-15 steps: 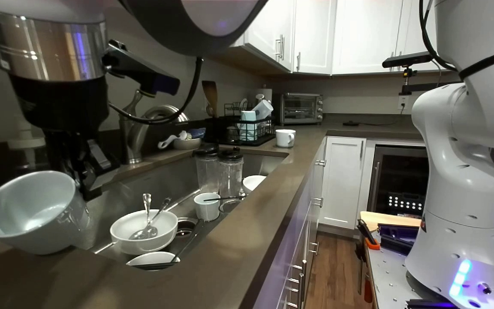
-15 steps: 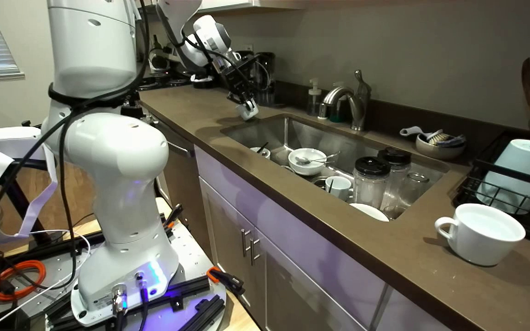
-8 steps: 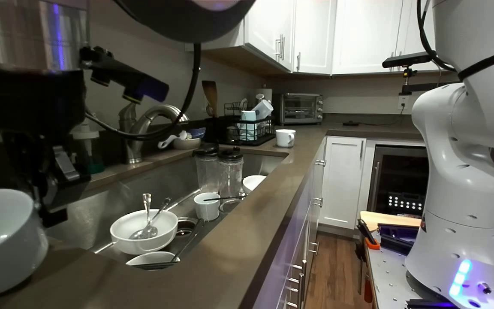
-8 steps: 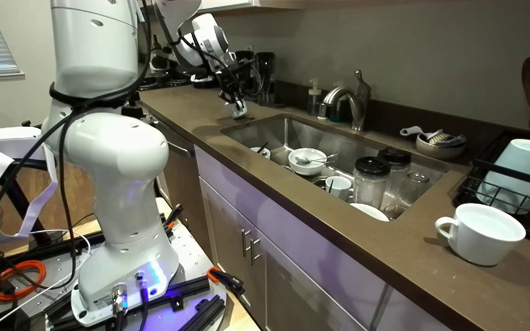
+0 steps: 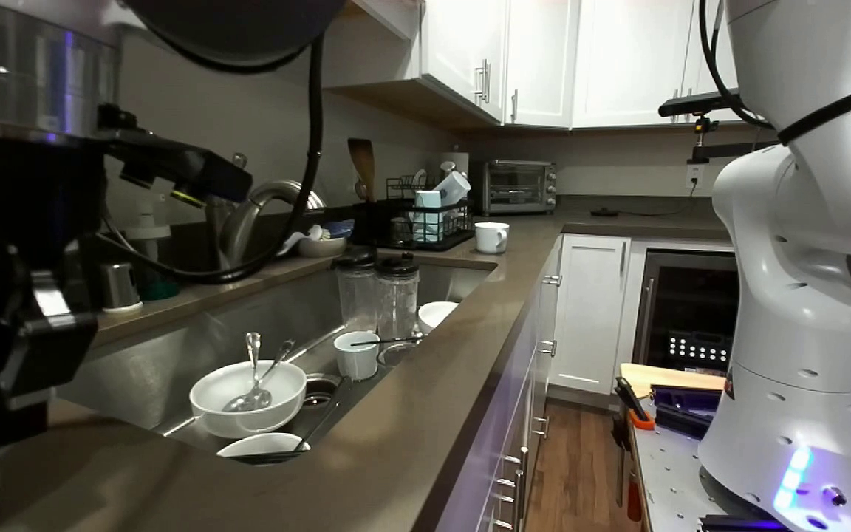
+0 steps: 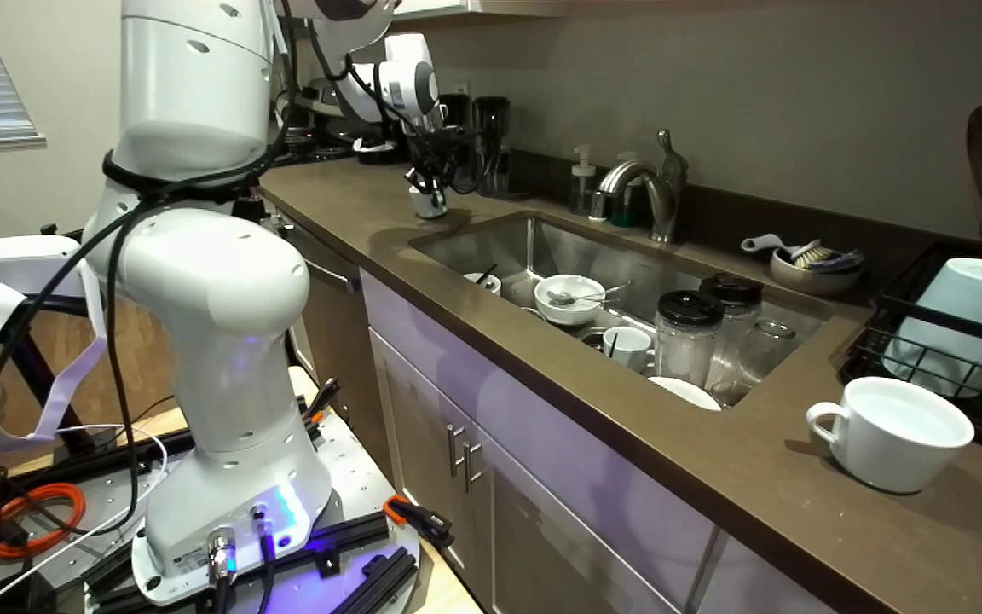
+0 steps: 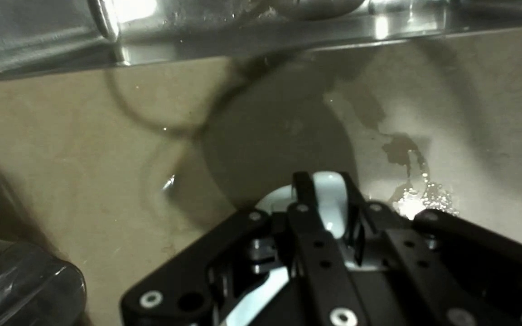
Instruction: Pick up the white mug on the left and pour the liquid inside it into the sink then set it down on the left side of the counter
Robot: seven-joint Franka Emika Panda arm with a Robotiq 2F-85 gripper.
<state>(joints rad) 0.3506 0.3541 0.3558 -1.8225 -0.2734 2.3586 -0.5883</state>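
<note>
Wrist view shows the gripper (image 7: pixel 326 182) clutching a white mug (image 7: pixel 332 204); the sink (image 6: pixel 619 266) holds a bowl (image 5: pixel 248 423) of spoons (image 5: pixel 256 400).

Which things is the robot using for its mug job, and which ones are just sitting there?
For the job:
white mug, held by the end effector
sink, for pouring
counter, for setting down

Just lying about:
other white mug, on the counter
white bowl with a spoon
black-lidded jars
toaster oven

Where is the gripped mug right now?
The mug is in the gripper; in an exterior view it is just left of the sink, at or just above the counter.
</note>
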